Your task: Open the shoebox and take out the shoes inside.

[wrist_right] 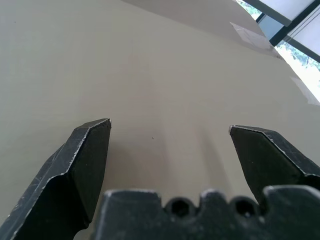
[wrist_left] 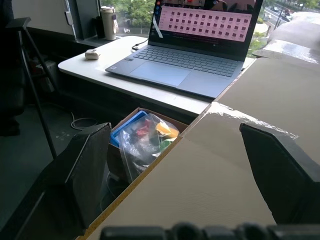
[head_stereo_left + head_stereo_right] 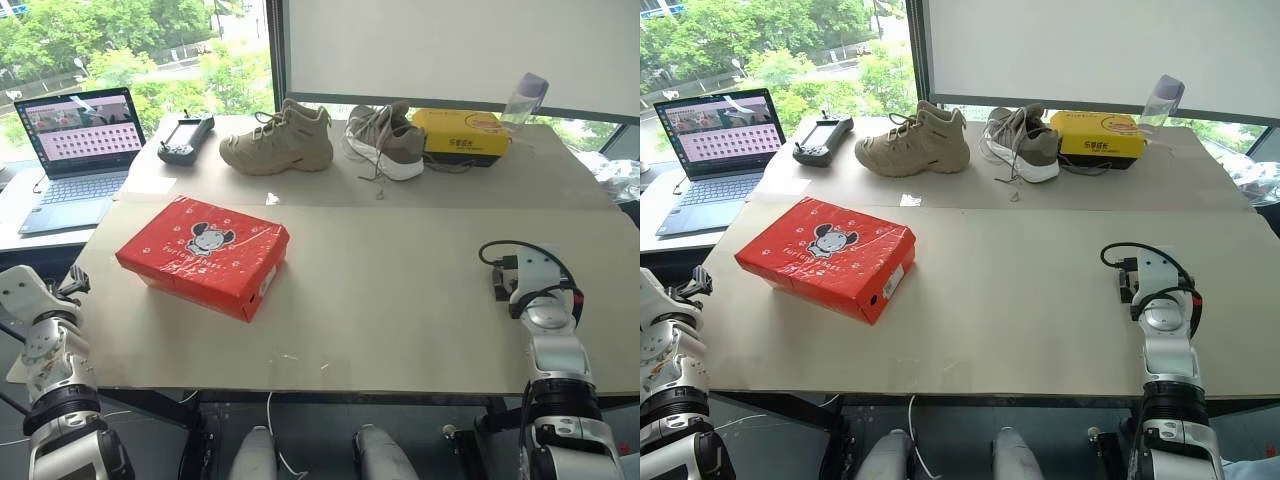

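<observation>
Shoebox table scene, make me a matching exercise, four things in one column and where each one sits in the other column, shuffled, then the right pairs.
Things:
1. shoebox
2. laptop
3. yellow box
4. tan boot

Places:
A. far right of the back row, beside the grey-white sneaker
B. on the separate white desk to the left
C. front left part of the table, lid shut
D. back row, between the handheld controller and the sneaker

Pairs: 1-C, 2-B, 3-A, 4-D

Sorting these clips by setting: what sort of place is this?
Probably an office or lab test bench, not a shop: a cardboard-covered table by a big window, a laptop on a side desk, and shoes staged beside a red shoebox.
</observation>
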Motion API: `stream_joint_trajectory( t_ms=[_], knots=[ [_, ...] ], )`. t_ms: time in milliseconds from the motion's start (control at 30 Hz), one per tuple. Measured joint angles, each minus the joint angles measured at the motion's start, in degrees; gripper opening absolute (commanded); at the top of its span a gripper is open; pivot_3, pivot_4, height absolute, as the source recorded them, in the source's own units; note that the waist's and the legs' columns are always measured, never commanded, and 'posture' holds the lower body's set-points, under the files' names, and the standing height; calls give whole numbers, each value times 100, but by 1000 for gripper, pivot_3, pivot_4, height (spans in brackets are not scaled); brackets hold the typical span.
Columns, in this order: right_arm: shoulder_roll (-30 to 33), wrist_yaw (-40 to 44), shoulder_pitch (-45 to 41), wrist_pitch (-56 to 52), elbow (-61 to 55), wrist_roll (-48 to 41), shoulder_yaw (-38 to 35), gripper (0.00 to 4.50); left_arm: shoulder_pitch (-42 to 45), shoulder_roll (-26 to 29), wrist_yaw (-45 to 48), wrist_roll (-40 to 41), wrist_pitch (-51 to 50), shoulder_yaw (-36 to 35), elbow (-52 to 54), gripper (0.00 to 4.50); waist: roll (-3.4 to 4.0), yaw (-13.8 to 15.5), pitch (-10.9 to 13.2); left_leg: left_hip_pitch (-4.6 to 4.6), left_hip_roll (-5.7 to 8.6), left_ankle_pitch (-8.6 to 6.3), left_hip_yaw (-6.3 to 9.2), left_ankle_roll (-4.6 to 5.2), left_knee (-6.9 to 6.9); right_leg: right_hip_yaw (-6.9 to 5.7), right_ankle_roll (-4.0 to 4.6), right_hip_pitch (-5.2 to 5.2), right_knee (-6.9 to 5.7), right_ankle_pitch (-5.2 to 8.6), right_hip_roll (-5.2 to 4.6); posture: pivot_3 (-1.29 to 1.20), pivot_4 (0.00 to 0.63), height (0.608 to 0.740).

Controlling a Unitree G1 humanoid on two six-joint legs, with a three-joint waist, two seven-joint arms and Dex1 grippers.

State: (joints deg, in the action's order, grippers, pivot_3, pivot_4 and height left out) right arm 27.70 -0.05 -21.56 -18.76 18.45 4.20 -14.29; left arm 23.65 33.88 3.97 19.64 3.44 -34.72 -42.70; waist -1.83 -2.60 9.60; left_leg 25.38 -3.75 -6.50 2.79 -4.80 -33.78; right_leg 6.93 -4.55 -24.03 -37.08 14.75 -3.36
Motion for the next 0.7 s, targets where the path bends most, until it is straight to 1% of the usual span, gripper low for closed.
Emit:
stream_joint_trajectory(
  t_ms=[67, 100, 133, 167, 200, 233, 300, 333, 400, 433, 467, 533, 567, 667, 700],
  knots=[
    [1, 26, 1, -7, -8, -11, 0, 4500, 17, 1, 80, -8, 7, 35, -20, 4423, 0, 2, 0, 0, 0, 0, 0, 0, 0, 0, 0, 0, 0, 0, 0, 0, 150, 712],
    [11, 178, 0, -49, -52, -66, 20, 4500, 73, 67, 402, -41, 18, 182, -126, 4423, 0, 1, 0, 0, 0, 0, 0, 0, -1, -1, 0, 0, -1, 0, 1, 0, 150, 712],
    [32, 351, -9, -73, -118, -111, 68, 3989, 140, 132, 688, -83, 27, 337, -199, 4500, 0, 4, 0, 1, 0, 0, 1, 0, -2, -1, 0, -1, -3, 0, 3, 0, 150, 712],
    [74, 631, -25, -121, -249, -177, 213, 3841, 237, 218, 1069, -137, 37, 509, -290, 4500, 0, 2, 0, 1, 0, 3, 1, 1, -3, -1, 1, -1, -5, -1, 3, 0, 150, 712],
    [144, 1086, -38, -204, -492, -304, 431, 3470, 373, 374, 1612, -141, 36, 697, -391, 4500, -2, -4, 1, 3, -1, 5, 1, 1, -3, -1, 4, -3, -6, -3, 4, 0, 150, 712],
    [177, 1412, -43, -256, -707, -408, 577, 3226, 483, 492, 1949, -139, 40, 782, -454, 4500, -3, -8, 2, 4, -3, 5, 2, 1, -2, -2, 5, -3, -5, -3, 5, 0, 150, 712],
    [331, 2238, -44, -487, -1268, -729, 930, 2416, 757, 847, 2767, -140, 45, 960, -638, 4500, -3, -51, 2, 4, -4, 6, 0, 1, -2, 0, 5, -4, -4, -4, 5, 0, 150, 712],
    [419, 2643, -56, -671, -1559, -888, 1103, 2166, 880, 1043, 3178, -155, 51, 1060, -752, 4247, -3, -71, 2, 5, -4, 6, 0, 1, -2, 0, 5, -4, -5, -3, 5, 0, 150, 712],
    [616, 3340, -128, -955, -2005, -1115, 1502, 1434, 1071, 1365, 3878, -261, 97, 1290, -975, 3747, -3, -103, 2, 6, -5, 6, 0, 1, 2, -1, 3, -7, -3, -1, 5, 0, 150, 712],
    [705, 3769, -234, -1083, -2231, -1208, 1797, 1144, 1206, 1505, 4276, -381, 180, 1453, -1160, 3412, -2, -117, 2, 9, -6, 5, 0, 1, 5, -2, 3, -10, -4, 1, 5, 0, 150, 712],
    [723, 4089, -354, -1164, -2398, -1253, 2075, 723, 1337, 1594, 4554, -466, 213, 1591, -1348, 2982, -2, -123, 2, 10, -7, 5, 1, 1, 5, -4, 3, -13, -4, 1, 6, 0, 150, 712],
    [578, 4525, -645, -1204, -2532, -1339, 2560, 119, 1531, 1663, 4934, -634, 282, 1792, -1650, 2305, -3, -133, 2, 14, -10, 5, 4, 1, 4, -8, 4, -16, -6, 2, 8, 0, 150, 712],
    [391, 4679, -864, -1204, -2503, -1333, 2833, 0, 1645, 1693, 5118, -731, 306, 1902, -1820, 1931, -7, -139, 5, 16, -12, 6, 3, 2, 3, -8, 4, -19, -6, 1, 10, 0, 150, 712],
    [-159, 4855, -1407, -1169, -2236, -1188, 3486, 0, 1929, 1720, 5484, -915, 395, 2112, -2086, 833, -18, -130, 10, 25, -13, 6, 7, 2, -2, -14, 4, -24, -9, 1, 11, 0, 150, 712],
    [-230, 4872, -1492, -1144, -2168, -1134, 3607, 0, 1975, 1729, 5549, -938, 411, 2133, -2114, 537, -19, -120, 10, 32, -12, 6, 8, 2, -4, -15, 4, -25, -9, 1, 10, 0, 150, 712]
  ],
)
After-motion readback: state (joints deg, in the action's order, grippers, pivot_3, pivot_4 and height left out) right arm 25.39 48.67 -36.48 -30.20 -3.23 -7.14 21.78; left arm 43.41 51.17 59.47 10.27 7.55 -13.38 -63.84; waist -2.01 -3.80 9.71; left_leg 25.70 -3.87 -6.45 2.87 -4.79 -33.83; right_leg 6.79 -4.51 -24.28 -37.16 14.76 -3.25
